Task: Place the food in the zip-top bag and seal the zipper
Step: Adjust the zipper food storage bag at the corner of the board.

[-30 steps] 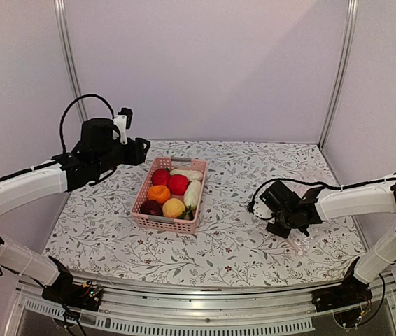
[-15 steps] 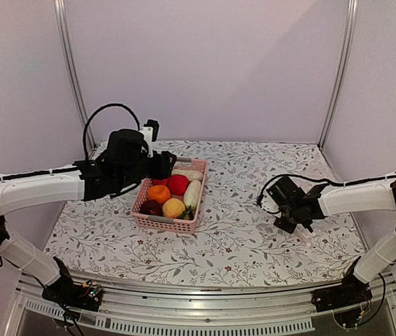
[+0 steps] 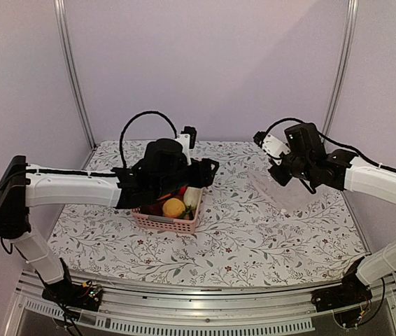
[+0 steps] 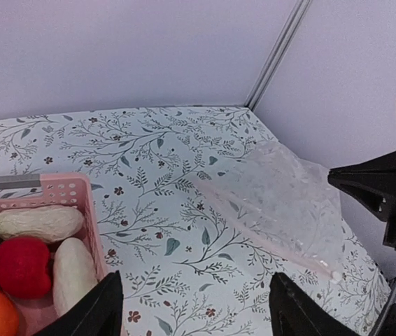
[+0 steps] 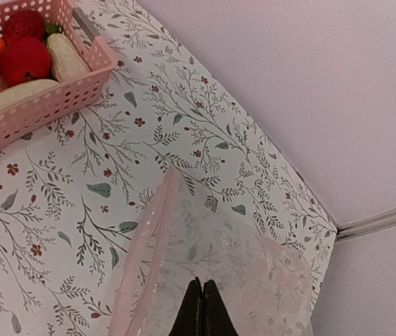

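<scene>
Where the floral tablecloth [image 3: 254, 245] lies bare along the near edge, open room runs between the pink lattice plastic basket [image 3: 166, 222] and the clear crinkly zip-top bag [image 3: 285, 192]. The small toy food [image 3: 173, 207] sits in the basket, its far half hidden from above by the left gripper [image 4: 192, 308], whose jaws are spread and empty. Farther right, the right gripper [image 5: 202, 308] is shut and empty above the bag. The thin pale pink zipper [image 4: 268, 233] faces the basket; the bag lies on the cloth.
</scene>
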Controlling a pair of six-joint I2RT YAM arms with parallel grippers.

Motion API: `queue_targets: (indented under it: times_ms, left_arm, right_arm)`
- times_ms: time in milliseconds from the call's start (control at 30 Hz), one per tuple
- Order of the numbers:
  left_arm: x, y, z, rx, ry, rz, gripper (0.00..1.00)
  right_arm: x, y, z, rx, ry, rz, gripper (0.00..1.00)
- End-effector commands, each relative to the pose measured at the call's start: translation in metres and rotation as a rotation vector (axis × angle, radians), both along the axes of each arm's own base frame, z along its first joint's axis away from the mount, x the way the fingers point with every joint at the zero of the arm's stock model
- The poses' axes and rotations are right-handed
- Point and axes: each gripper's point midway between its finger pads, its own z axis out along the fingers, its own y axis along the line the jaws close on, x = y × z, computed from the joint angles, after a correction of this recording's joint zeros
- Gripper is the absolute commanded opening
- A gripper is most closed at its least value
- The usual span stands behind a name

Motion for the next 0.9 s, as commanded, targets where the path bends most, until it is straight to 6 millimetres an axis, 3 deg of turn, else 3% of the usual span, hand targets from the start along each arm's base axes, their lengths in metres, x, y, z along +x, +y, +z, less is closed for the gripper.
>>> queue_targets:
  times_ms: [0,100,200,333,433,533,700,867]
  left_arm:
    - [-0.006,-0.046,0.023,-0.163,0.003,-0.1,0.71]
    - [-0.005,-0.065,0.015,-0.214,0.047,-0.114,0.71]
    - [-0.004,-0.074,-0.008,-0.191,0.118,-0.081,0.7]
    - [-0.011,-0.069,-0.022,-0.171,0.143,-0.068,0.69]
    - [-0.011,-0.049,-0.024,-0.119,0.125,-0.013,0.68]
    - [-0.006,-0.016,-0.024,-0.042,0.101,0.109,0.69]
    - [-0.004,0.039,-0.019,0.039,0.045,0.281,0.7]
    - [-0.011,0.062,-0.019,0.076,0.04,0.32,0.7]
  right_arm:
    - [-0.01,0.026,0.009,0.162,0.032,0.105,0.0]
    - [-0.011,0.032,0.002,0.208,0.026,0.128,0.0]
    - [-0.01,0.032,-0.002,0.224,0.021,0.117,0.0]
    - [-0.02,0.031,-0.022,0.202,0.094,0.125,0.04]
    - [-0.025,0.028,-0.053,0.159,0.167,0.117,0.25]
    - [-0.026,0.03,-0.087,0.121,0.259,0.104,0.46]
    - [-0.01,0.032,-0.122,0.067,0.331,0.025,0.55]
    - [0.007,0.033,-0.145,0.008,0.383,-0.055,0.59]
